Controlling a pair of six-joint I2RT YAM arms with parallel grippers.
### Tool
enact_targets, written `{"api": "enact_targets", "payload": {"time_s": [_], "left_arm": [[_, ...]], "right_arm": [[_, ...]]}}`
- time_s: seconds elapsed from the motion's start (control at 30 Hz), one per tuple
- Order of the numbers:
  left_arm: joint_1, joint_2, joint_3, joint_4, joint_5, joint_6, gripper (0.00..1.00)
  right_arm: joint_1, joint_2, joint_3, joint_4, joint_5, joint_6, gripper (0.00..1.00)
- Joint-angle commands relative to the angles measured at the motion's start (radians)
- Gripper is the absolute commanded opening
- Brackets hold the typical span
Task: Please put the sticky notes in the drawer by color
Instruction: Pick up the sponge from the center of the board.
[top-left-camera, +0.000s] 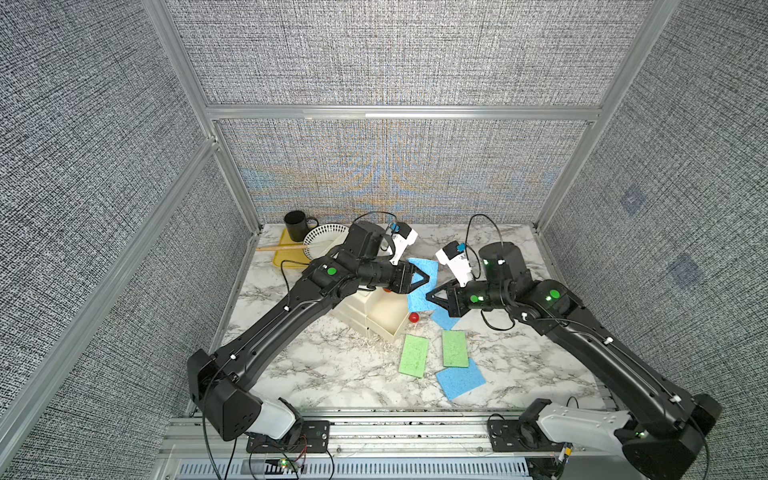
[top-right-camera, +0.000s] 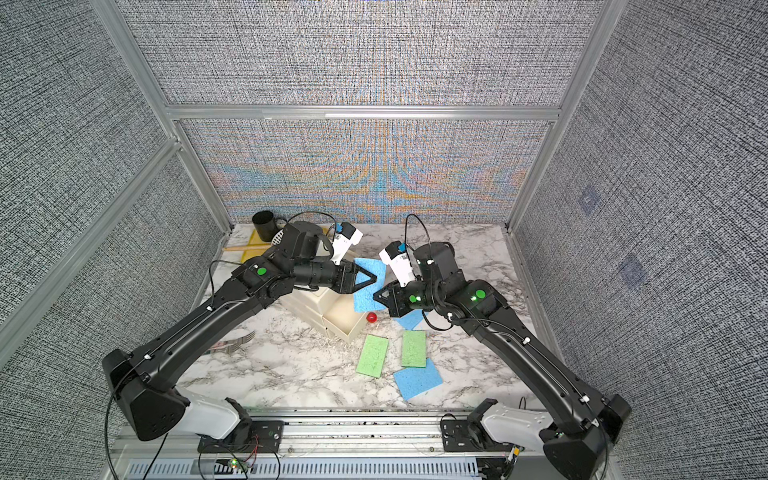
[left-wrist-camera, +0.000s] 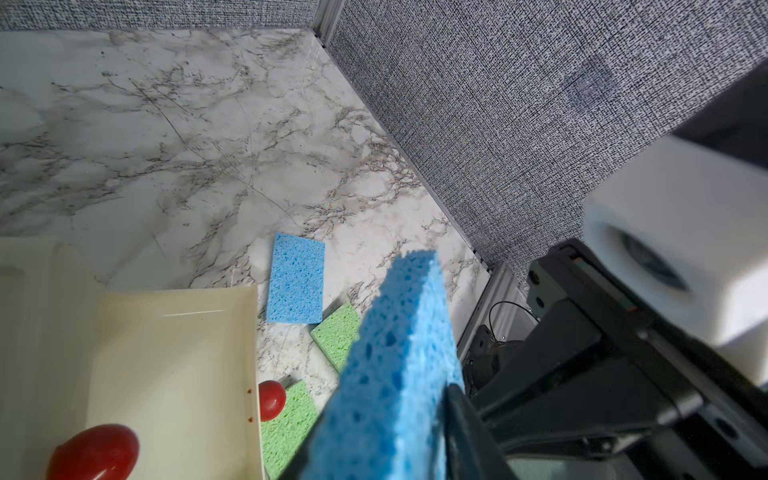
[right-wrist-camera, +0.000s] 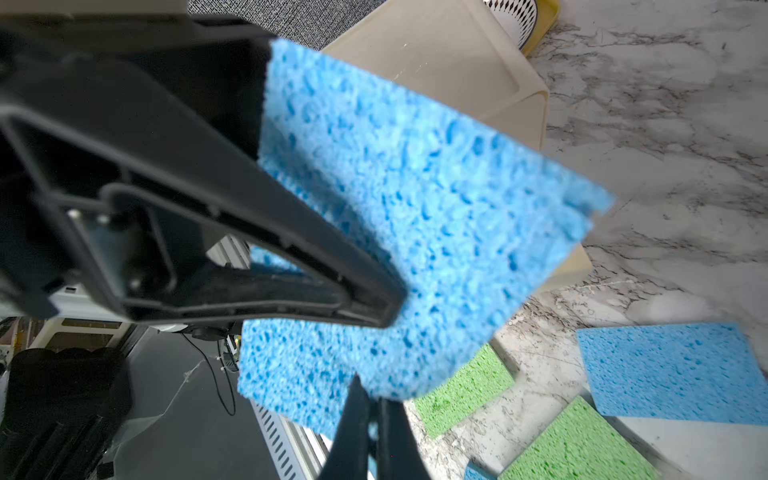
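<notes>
The right gripper (top-left-camera: 430, 296) pinches one thin blue spongy sticky note (top-left-camera: 419, 302) in the air while the left gripper closes on it, likely to pass it across above the open cream plastic drawer (top-left-camera: 388, 318).

Grey fabric walls (top-left-camera: 395, 54), aluminium frame (top-left-camera: 403, 112), marble tabletop (top-left-camera: 332, 374).

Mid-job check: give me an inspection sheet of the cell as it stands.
Surface: marble-patterned tabletop, scattered white shreds.
Job's things: cream three-drawer cabinet, one drawer out, nothing seen inside; blue sponge pad held aloft; second blue pad under the right arm, third blue pad at the front; two green pads on the table; yellow pads not seen.
Clutter: black mug, white slotted dish, yellow tray, wooden stick, metal fork.
Grippers: right gripper closed on the held pad, left gripper still closing on it.
Cables: black cable loops at both wrists.
Surroundings: grey woven walls, aluminium frame.
</notes>
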Motion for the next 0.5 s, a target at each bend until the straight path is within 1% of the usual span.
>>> {"api": "enact_targets", "payload": {"time_s": [0.0, 0.03, 0.07, 0.17, 0.2, 0.33, 0.37, 0.4, 0.43, 0.47], "left_arm": [[0.001, 0.006, 0.004, 0.019, 0.055, -0.008, 0.17], [0.001, 0.004, 0.000, 0.025, 0.058, -0.012, 0.08], [0.001, 0.003, -0.003, 0.031, 0.056, -0.015, 0.02], [0.001, -0.007, -0.012, 0.037, 0.050, -0.023, 0.02], [0.000, -0.015, -0.016, 0.040, 0.045, -0.024, 0.02], [0.000, -0.042, -0.049, 0.077, 0.042, -0.046, 0.01], [0.000, -0.045, -0.055, 0.085, 0.043, -0.051, 0.02], [0.001, -0.048, -0.059, 0.092, 0.037, -0.058, 0.02], [0.000, -0.053, -0.064, 0.098, 0.033, -0.064, 0.02], [0.001, -0.056, -0.069, 0.107, 0.023, -0.073, 0.01]], "right_arm": [[0.023, 0.007, 0.028, 0.001, 0.011, -0.001, 0.00], [0.029, 0.011, 0.036, -0.002, 0.014, -0.002, 0.00], [0.038, 0.016, 0.045, -0.008, 0.024, -0.002, 0.00], [0.053, 0.022, 0.059, -0.017, 0.046, 0.004, 0.00], [0.055, 0.021, 0.060, -0.017, 0.059, 0.009, 0.02], [0.057, 0.015, 0.063, -0.013, 0.082, 0.016, 0.05], [0.056, 0.011, 0.063, -0.011, 0.091, 0.022, 0.11], [0.056, 0.008, 0.068, -0.016, 0.116, 0.029, 0.29], [0.056, 0.005, 0.073, -0.022, 0.145, 0.040, 0.44], [0.057, 0.002, 0.082, -0.034, 0.195, 0.059, 0.55]]}}
